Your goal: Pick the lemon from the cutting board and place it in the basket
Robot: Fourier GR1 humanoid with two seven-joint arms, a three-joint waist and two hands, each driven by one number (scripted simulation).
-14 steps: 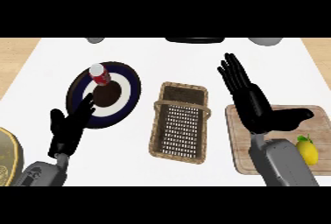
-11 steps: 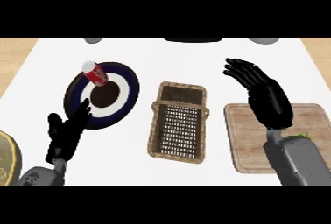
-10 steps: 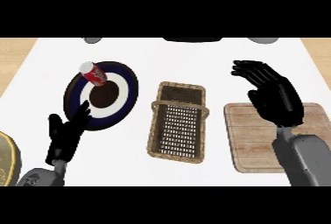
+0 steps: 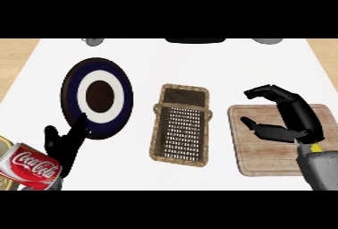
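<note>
While the right hand (image 4: 290, 120) hangs over the cutting board (image 4: 264, 152) with its fingers (image 4: 260, 93) curled in a claw around nothing, the lemon (image 4: 316, 146) is only a yellow sliver at the wrist, lying on the board's right side and mostly hidden under the forearm. That is the likely trouble: the hand appears to sit ahead of the fruit, so closing here would probably catch air, and a sweep of the wrist could nudge the lemon along or off the board. The left hand (image 4: 65, 142) rests at the lower left, fingers relaxed. On the table (image 4: 198, 67) are one lemon, one board, one basket (image 4: 181, 125) and one plate (image 4: 98, 97), with one cola can (image 4: 30, 166) in the air above the left forearm.
</note>
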